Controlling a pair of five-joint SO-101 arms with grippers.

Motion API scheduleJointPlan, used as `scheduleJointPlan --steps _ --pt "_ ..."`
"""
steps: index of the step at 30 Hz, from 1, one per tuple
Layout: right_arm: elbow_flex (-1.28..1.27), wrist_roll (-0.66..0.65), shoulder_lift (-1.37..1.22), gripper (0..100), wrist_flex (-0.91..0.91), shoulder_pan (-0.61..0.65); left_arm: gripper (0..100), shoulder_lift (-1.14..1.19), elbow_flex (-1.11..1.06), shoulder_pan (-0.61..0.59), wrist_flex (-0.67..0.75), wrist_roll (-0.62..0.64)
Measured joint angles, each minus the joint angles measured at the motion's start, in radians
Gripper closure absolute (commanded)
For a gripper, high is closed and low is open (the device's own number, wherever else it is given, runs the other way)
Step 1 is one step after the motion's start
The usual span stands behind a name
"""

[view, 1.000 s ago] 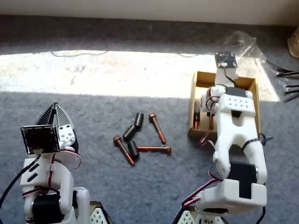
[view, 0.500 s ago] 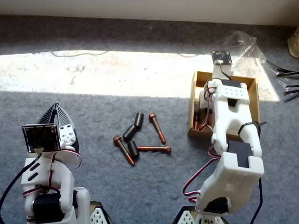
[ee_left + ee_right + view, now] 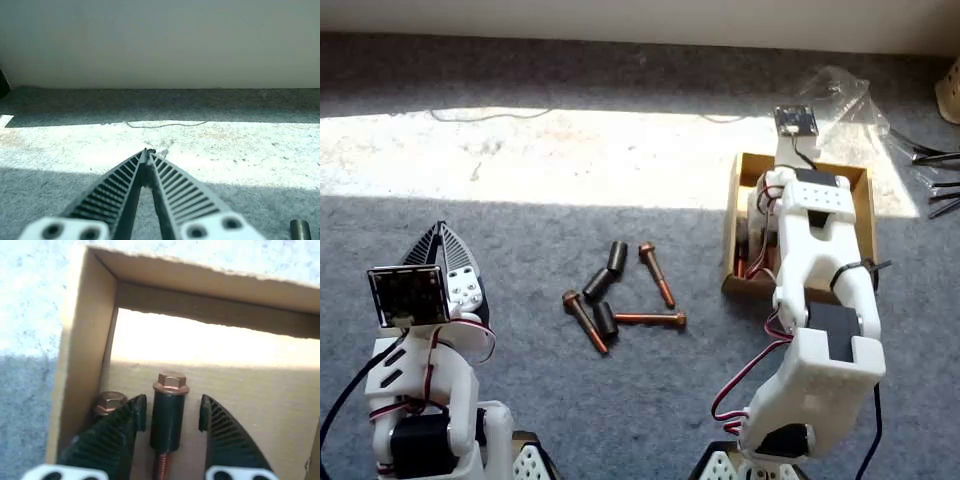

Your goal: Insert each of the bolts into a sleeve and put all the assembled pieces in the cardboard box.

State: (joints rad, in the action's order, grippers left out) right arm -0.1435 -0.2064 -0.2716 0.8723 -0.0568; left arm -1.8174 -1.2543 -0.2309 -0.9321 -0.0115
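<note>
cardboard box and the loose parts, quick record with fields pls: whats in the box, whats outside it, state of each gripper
cardboard box: holds an assembled piece (bolt in sleeve) and a second bolt head beside it, the rest hidden
right gripper: open, inside the box, jaws either side of the assembled piece with gaps on both sides
left gripper: shut, empty
loose bolts: three, outside the box
loose sleeves: three, among the bolts

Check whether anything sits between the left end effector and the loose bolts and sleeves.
Nothing visible does: only bare carpet lies between the left end effector and the loose bolts and sleeves.
</note>
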Motion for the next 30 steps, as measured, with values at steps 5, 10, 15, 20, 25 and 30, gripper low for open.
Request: scheduleJointPlan --steps 5,10,15,20,25,30 --pt "0.000 0.000 0.000 81.0 0.000 0.000 99 0.000 0.000 0.000 0.000 0.000" --pt "0.023 0.002 0.000 81.0 0.000 0.002 99 0.000 0.000 0.000 0.000 0.000" --pt "0.141 0.002 0.000 81.0 0.080 0.009 99 0.000 0.000 0.000 0.000 0.000" --pt "0.333 0.002 0.000 81.0 0.288 0.026 99 0.000 0.000 0.000 0.000 0.000" --pt "0.522 0.002 0.000 81.0 0.532 0.104 99 0.000 0.000 0.000 0.000 0.000" --pt "0.660 0.000 0.000 81.0 0.721 0.222 99 0.000 0.000 0.000 0.000 0.000"
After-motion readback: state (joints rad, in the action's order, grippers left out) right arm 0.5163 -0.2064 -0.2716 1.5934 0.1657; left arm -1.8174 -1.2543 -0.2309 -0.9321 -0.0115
